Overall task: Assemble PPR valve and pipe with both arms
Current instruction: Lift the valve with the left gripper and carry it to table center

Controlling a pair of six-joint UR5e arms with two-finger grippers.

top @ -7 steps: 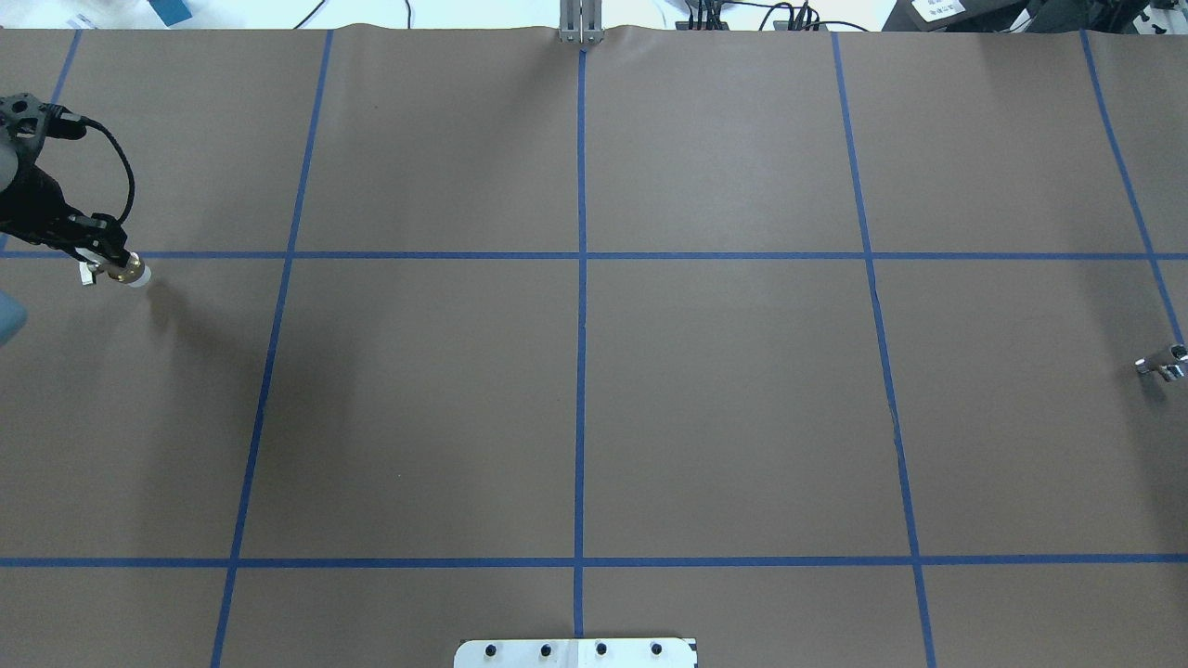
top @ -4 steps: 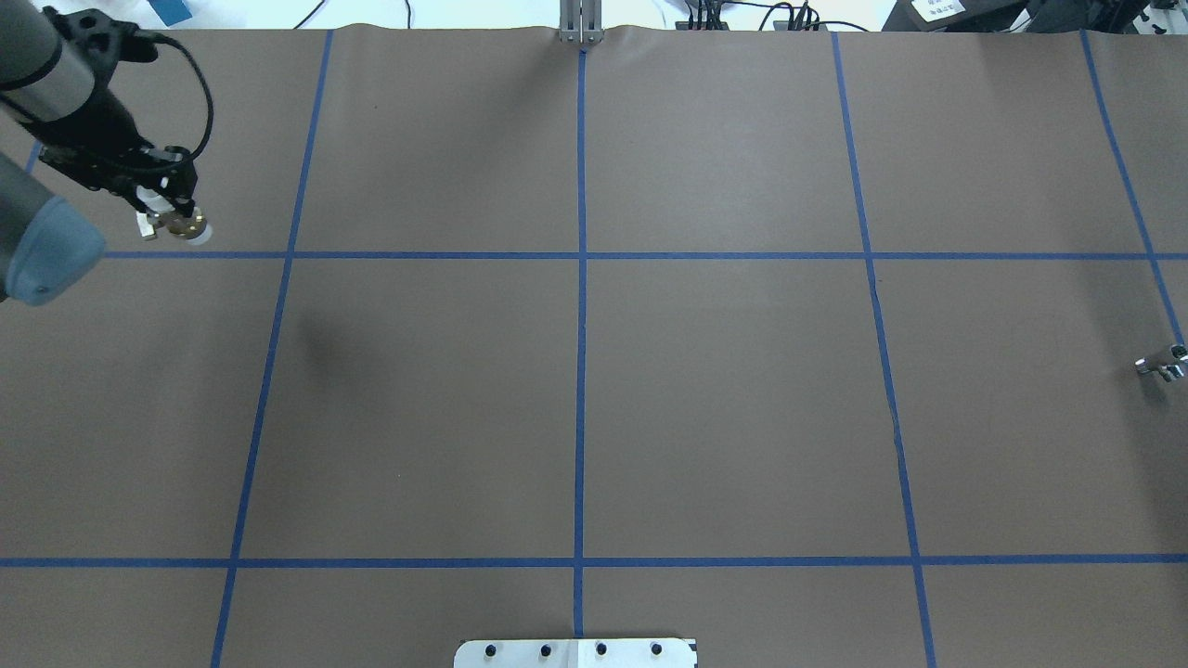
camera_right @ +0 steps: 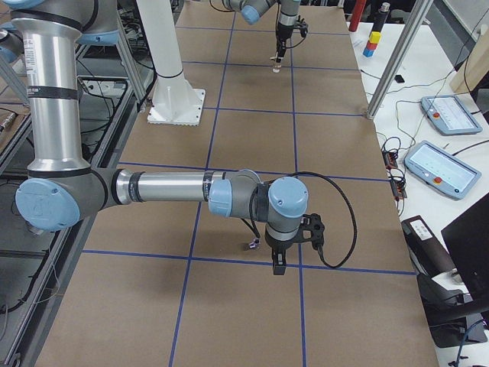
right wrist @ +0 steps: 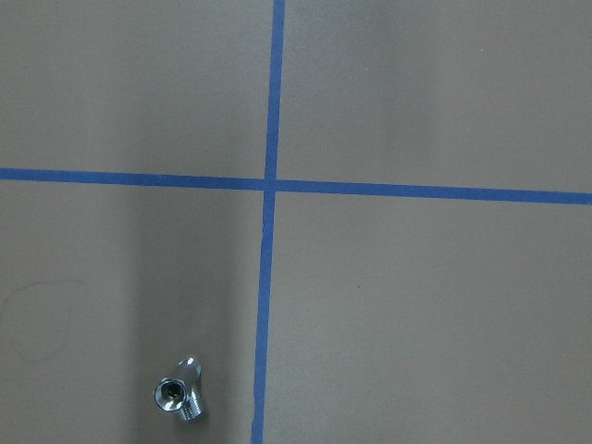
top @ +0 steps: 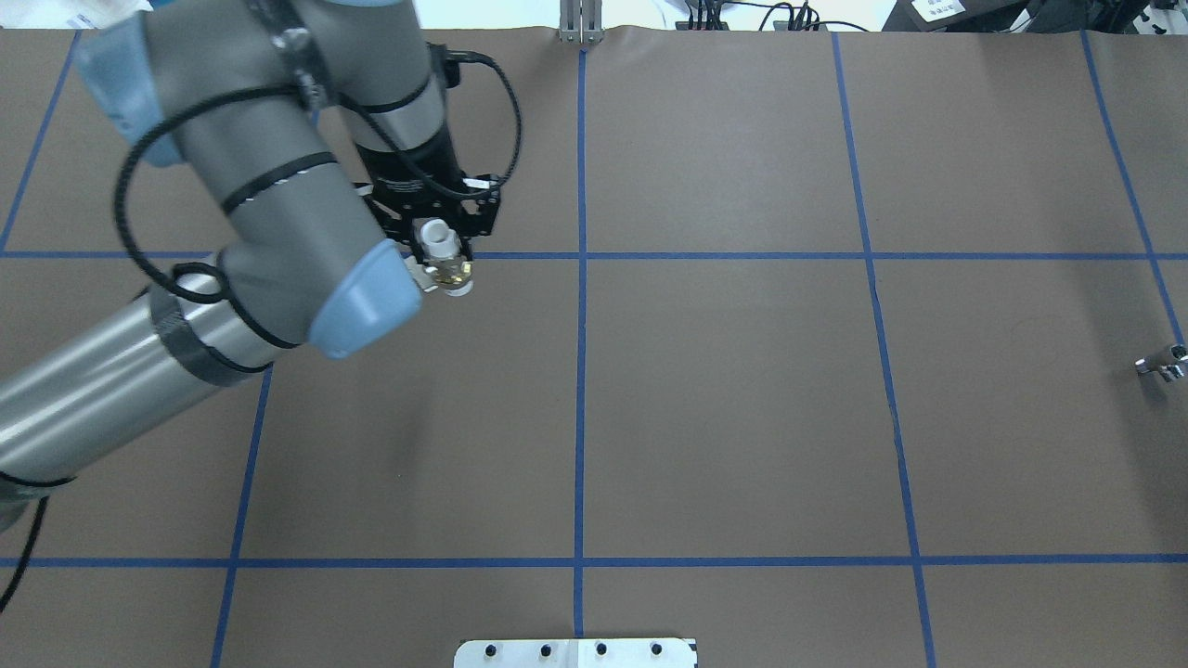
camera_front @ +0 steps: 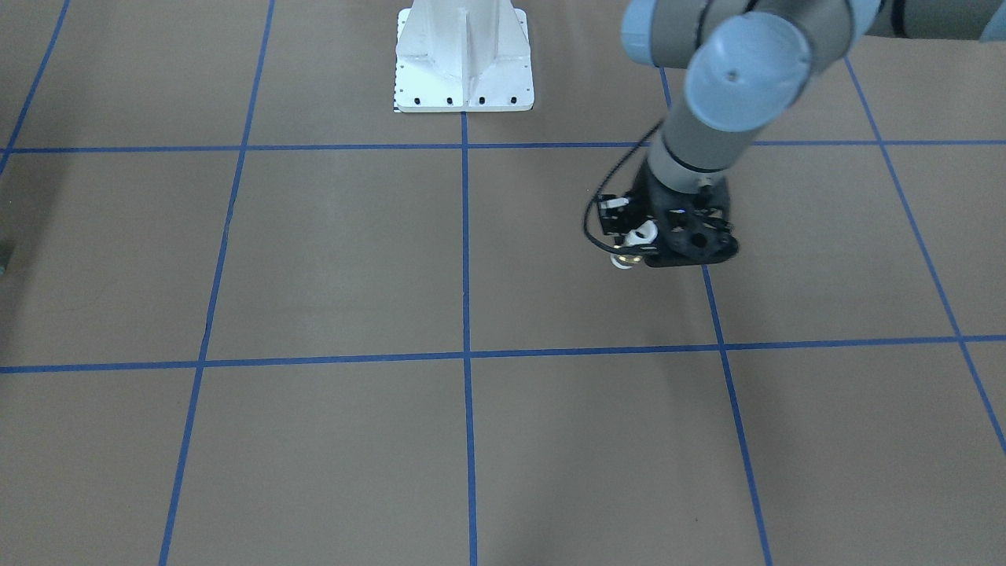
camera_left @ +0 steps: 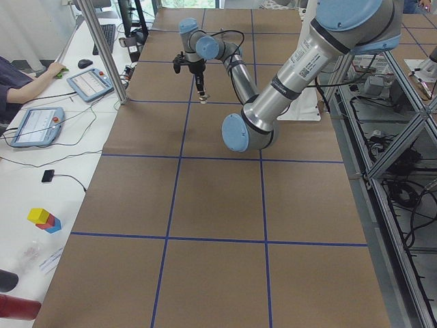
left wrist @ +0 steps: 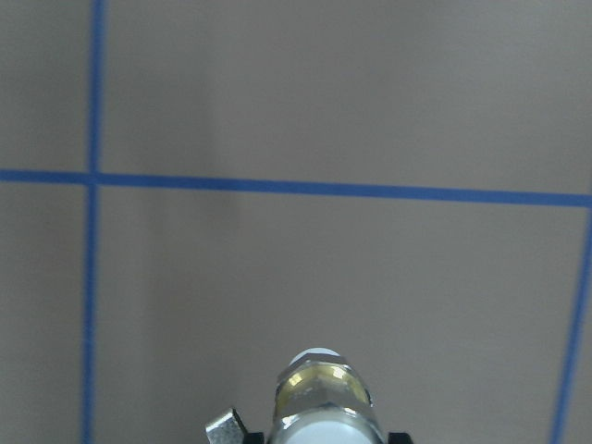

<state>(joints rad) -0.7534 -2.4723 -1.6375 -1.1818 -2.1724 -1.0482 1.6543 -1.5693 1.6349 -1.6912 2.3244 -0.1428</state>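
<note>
My left gripper [top: 438, 243] is shut on the PPR valve [top: 449, 270], which has a brass middle, white collars and a small silver lever. It hangs above the brown table, left of centre, and also shows in the front view [camera_front: 627, 255] and the left wrist view [left wrist: 319, 393]. The pipe [top: 1164, 363], a short silvery stub with a dark bore, lies on the table at the far right edge and shows in the right wrist view [right wrist: 180, 398]. My right gripper [camera_right: 278, 264] hovers high above the pipe [camera_right: 250, 245]. I cannot tell whether it is open or shut.
The white bolted pedestal [camera_front: 464, 63] stands at the robot's side of the table. Blue tape lines [top: 581, 371] split the brown cover into squares. A metal post [camera_left: 116, 61] and desks with tablets [camera_left: 35, 125] stand beyond the far edge.
My left arm has swung in from the table's left edge towards the centre, carrying the valve. The pipe has not moved.
</note>
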